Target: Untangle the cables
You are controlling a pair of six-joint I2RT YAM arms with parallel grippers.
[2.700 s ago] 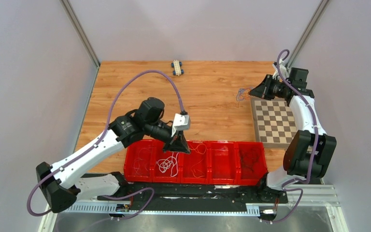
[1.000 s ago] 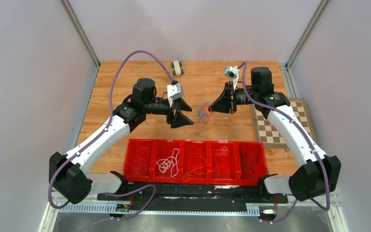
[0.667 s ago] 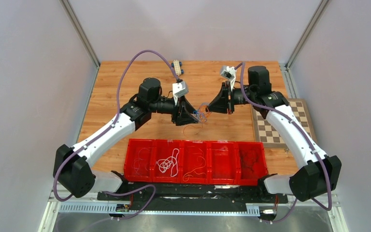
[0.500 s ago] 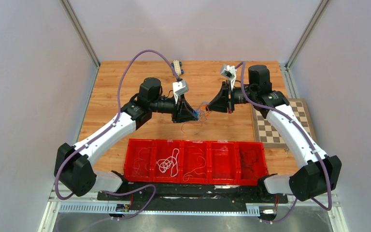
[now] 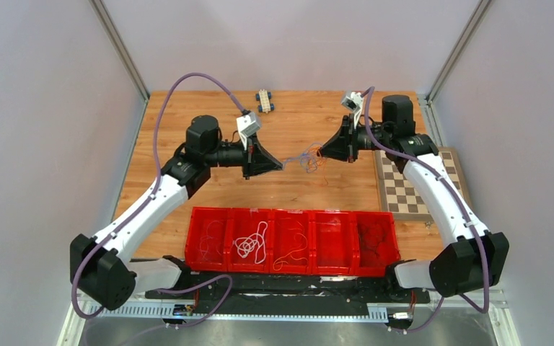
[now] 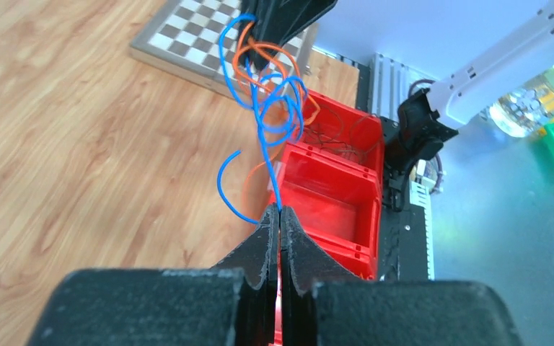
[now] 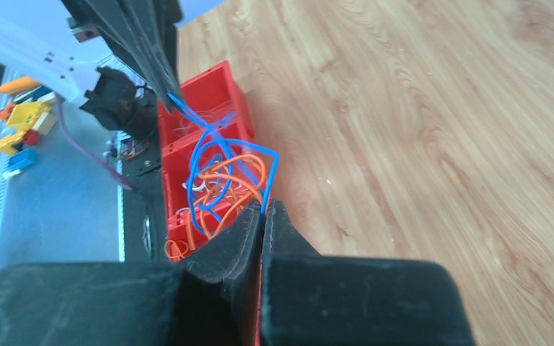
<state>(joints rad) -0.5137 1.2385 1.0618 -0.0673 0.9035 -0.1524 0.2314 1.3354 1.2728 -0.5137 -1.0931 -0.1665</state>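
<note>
the small knot of thin blue and orange cables (image 5: 309, 157) hangs in the air between the two grippers, above the brown wooden table top (image 5: 187, 122) and a little behind the row of red plastic bins (image 5: 288, 212). the left gripper (image 6: 279, 213) has its two black fingers pressed fully together, and one blue wire (image 6: 268, 155) comes out from between the tips and goes up into the knot. the right gripper (image 7: 263, 209) is also closed tight, with the blue wire and the orange loops (image 7: 231, 173) leaving directly from its tips, so it holds the other side of the same knot. in the top view both grippers point toward each other, the left one from the left and the right one from the right, near each other but not touching, and the knot is closer to the right one. some loops hang down loose under the knot. inside the red bins lie other wires: a white curled wire (image 5: 250, 242) in the second compartment from the left and a thin orange wire (image 5: 293, 252) in the third. a brown and white checkered board (image 5: 412, 189) lies flat on the table at the right, and a small blue and beige toy block (image 5: 263, 100) stands at the far edge.
</note>
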